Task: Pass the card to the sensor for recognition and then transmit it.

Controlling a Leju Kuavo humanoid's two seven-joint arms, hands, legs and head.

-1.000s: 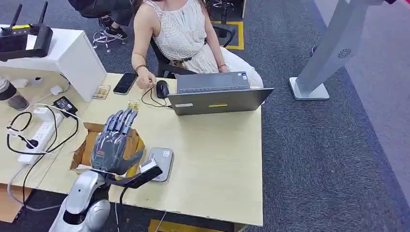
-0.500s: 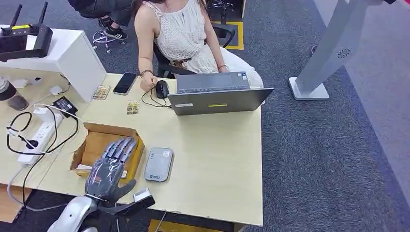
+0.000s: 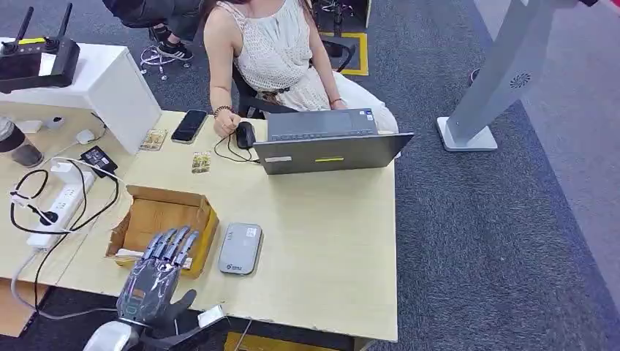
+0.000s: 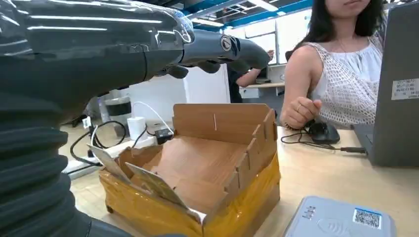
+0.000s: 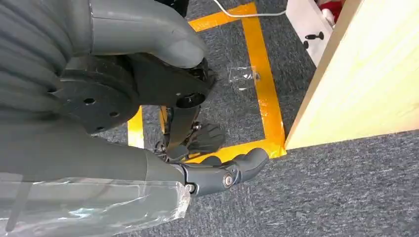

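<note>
Inside box: cards [image 4: 148, 183] lean against the near wall of the open cardboard box [image 3: 157, 219], flat faces tilted, long edges slanting up toward the hand's side; in the head view a pale strip of them [image 3: 131, 254] lies along the box's near edge, long axis running left to right.
Box: yellow tape wraps its outer walls, flaps up, standing on the near-left part of the table.
Sensor: a flat grey card reader [image 3: 240, 248] lies just beside the box on its right, apart from it; its top shows a wave mark and a small code label [image 4: 366, 218].
Table: pale wooden top [image 3: 322, 241], with a laptop [image 3: 329, 142] at the far edge, a mouse [image 3: 245, 134], a phone [image 3: 189, 125] and a white power strip with black cables [image 3: 58, 201] at the left.
Room: grey carpet; a person in a white top sits behind the laptop, a hand at the mouse.
Left hand: left hand [image 3: 155, 276] hovers over the box's near edge, palm down, fingers [image 4: 217, 47] stretched forward and slightly apart, holding nothing.
Right hand: right hand [image 5: 217, 175] hangs beside the table's edge above carpet with yellow floor tape, fingers open and nearly straight; whether it grips anything I cannot tell.
</note>
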